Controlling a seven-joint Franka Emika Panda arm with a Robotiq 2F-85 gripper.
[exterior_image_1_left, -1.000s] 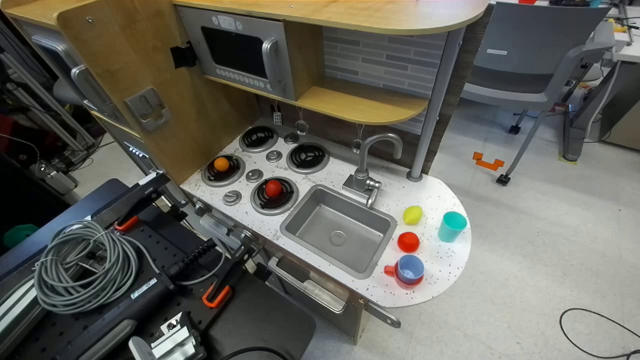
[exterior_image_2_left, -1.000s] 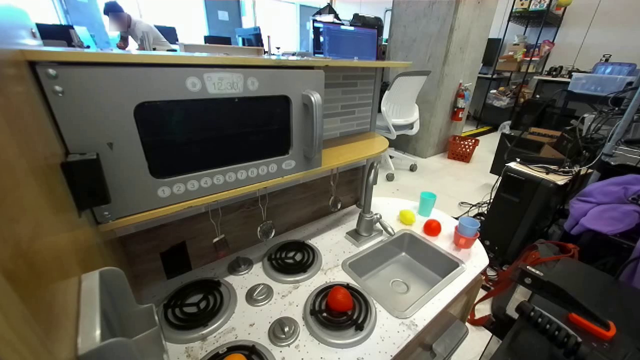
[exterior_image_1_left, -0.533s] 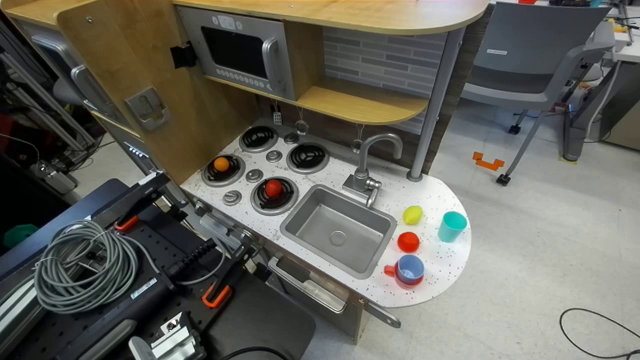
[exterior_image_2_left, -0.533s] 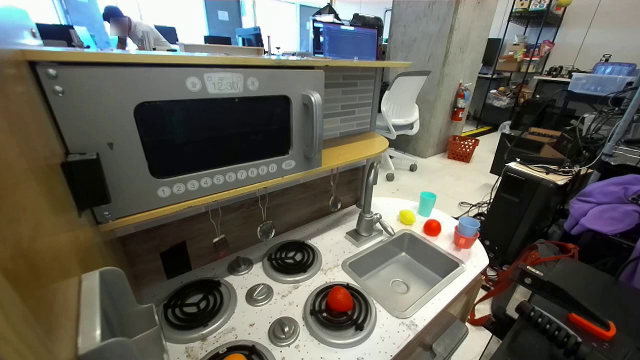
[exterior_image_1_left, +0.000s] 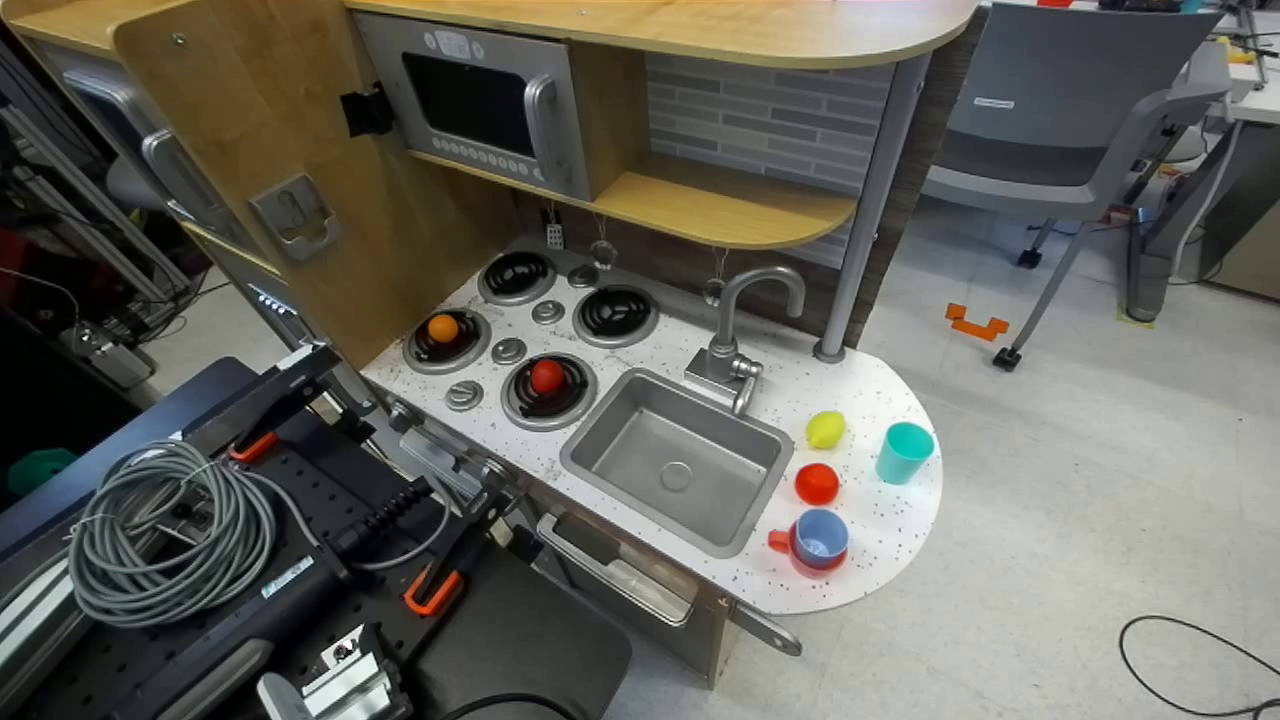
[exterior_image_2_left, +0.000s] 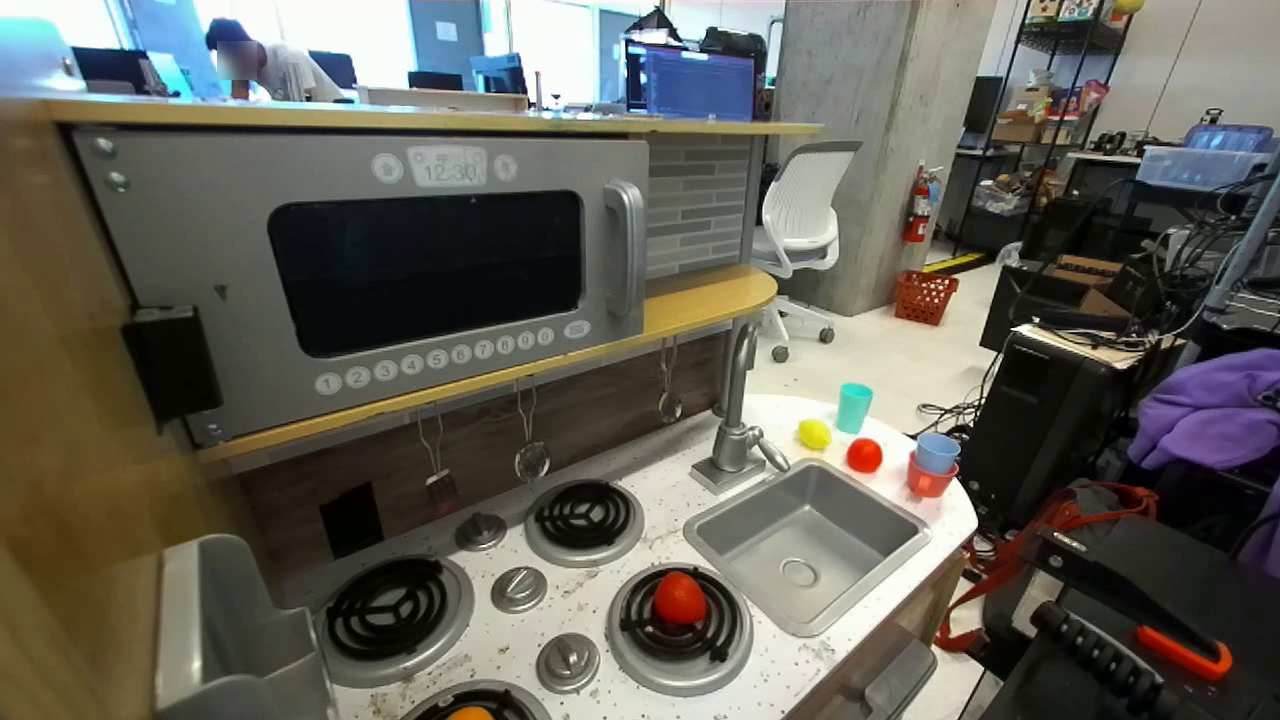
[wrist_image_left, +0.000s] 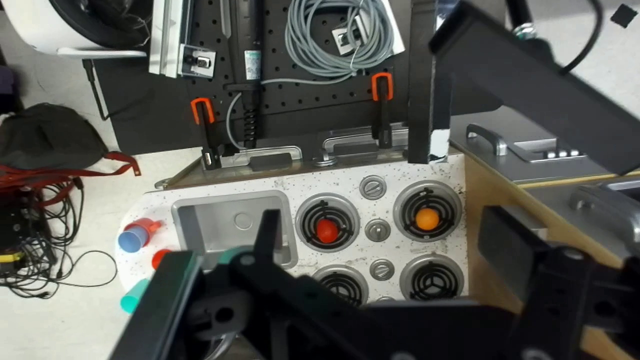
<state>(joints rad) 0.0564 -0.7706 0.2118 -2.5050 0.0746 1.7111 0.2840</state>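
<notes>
Since the earlier frames, the white-shirted person (exterior_image_2_left: 300, 75) far beyond the silver-grey rectangular sink (exterior_image_2_left: 840, 535) dips lower. The black two-fingered gripper (wrist_image_left: 340, 249) has its jaws wide apart; the round red ball (wrist_image_left: 327, 230) rests on a black-coiled burner (wrist_image_left: 321, 210) just beside the sink, the round orange ball (wrist_image_left: 427, 218) on one farther off.

This looks like an office-like lab: a play kitchen (exterior_image_1_left: 870, 390) stands beside a black bench (exterior_image_1_left: 540, 640) with a cable coil (exterior_image_1_left: 250, 530) and, along its nearer edge, clamps (wrist_image_left: 384, 115); beyond are monitors (exterior_image_2_left: 700, 85), an office chair (exterior_image_2_left: 803, 205), and a concrete pillar (exterior_image_2_left: 880, 150).
</notes>
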